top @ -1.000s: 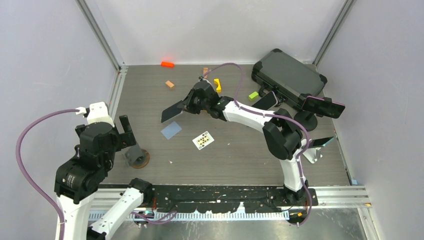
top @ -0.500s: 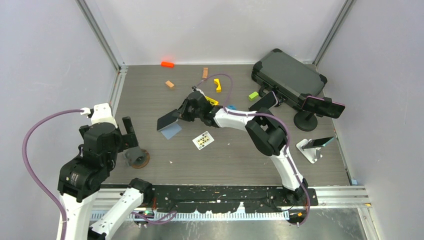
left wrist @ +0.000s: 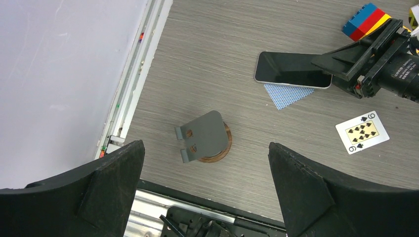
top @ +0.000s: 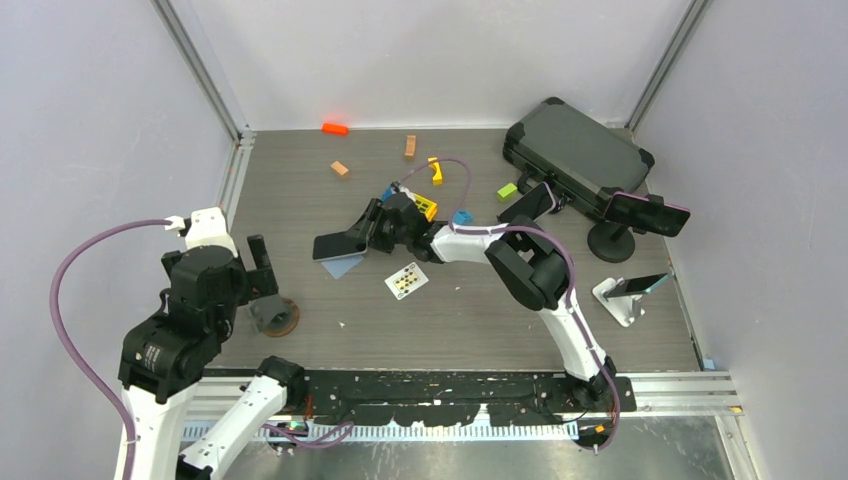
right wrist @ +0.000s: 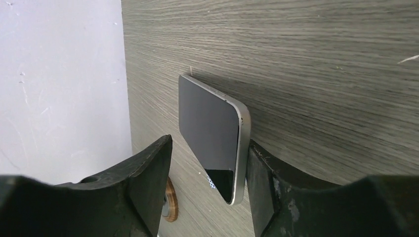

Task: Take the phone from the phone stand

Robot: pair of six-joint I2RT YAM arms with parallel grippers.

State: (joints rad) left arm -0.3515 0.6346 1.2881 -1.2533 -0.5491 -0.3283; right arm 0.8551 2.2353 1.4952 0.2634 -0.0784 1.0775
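The phone (top: 338, 244), dark-screened with a silver rim, lies flat on the table, partly over a blue card (top: 343, 264). In the left wrist view the phone (left wrist: 291, 70) is at upper right. My right gripper (top: 372, 232) is low at the phone's right end with its jaws apart. In the right wrist view the phone (right wrist: 212, 138) sits between them, its edge against one finger (right wrist: 262, 182) and a gap to the other. The grey phone stand (top: 270, 315) on its wooden disc stands bare. My left gripper (left wrist: 205, 144) hovers wide open above the stand (left wrist: 203, 136).
A nine of spades (top: 406, 281) lies right of the phone. Coloured blocks (top: 425, 205) sit behind the right gripper, an orange block (top: 335, 128) at the back. At the right are a black case (top: 575, 150), a phone on a black mount (top: 647, 213) and a white stand (top: 628, 295).
The right arm brought the phone down and left onto the table over the blue card, then its jaws parted. The left arm barely shifted.
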